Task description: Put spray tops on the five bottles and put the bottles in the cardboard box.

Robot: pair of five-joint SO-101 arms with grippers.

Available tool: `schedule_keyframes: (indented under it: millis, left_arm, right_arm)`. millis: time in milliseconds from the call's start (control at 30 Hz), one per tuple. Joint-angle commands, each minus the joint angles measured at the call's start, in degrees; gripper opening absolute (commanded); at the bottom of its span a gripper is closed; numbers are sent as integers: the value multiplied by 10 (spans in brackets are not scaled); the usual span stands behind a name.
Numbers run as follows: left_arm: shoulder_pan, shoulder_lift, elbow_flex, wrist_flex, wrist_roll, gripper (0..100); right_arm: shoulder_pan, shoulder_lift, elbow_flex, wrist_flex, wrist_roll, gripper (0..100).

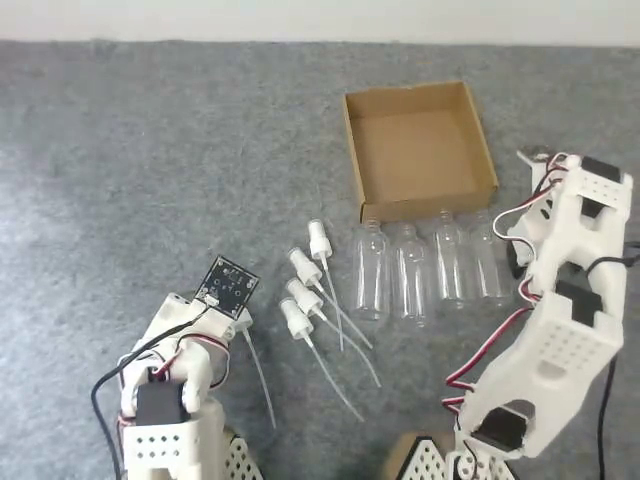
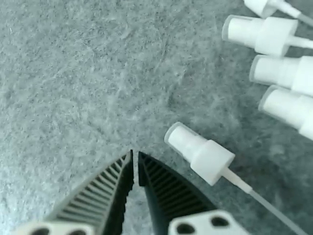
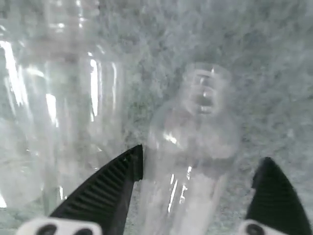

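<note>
Four clear bottles (image 1: 410,275) are lying side by side at centre right of the high view, just below the cardboard box (image 1: 352,150). Their long axes are running up and down the frame, with the necks pointing up toward the box. The box is sitting open at upper centre right on the gray carpet (image 1: 150,180).

Five spray tops are lying on the carpet. Four spray tops (image 1: 303,268) are clustered just left of the bottles. Their white heads are pointing toward the upper left and their thin tubes are trailing toward the lower right. The fifth spray top (image 2: 200,152) is lying apart from them, near the left gripper (image 2: 135,154) at lower left, with its tube running down the frame.

The left gripper is hovering over the carpet beside that top, its fingers almost together around nothing. The right gripper (image 3: 203,154) is sitting at the right end of the bottle row, its fingers spread wide on either side of one bottle (image 3: 195,122). A second bottle (image 3: 63,98) is lying just beside that one.
</note>
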Motion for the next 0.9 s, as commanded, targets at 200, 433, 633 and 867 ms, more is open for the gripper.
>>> schedule_keyframes:
  millis: [200,433,633,867]
  left_arm:
    - [-3,-12,-12,-15,-7,12]
    - [-21,-13,-15,-89,-4,12]
    - [-79,-11,-90,-41,-4,12]
    - [-108,64,-243,28,-7,12]
  right_arm:
    - [-4,-6,-32,7,69,139]
    - [42,-12,-34,23,82,69]
    - [65,-12,-34,50,122,65]
    - [117,-13,-34,8,135,52]
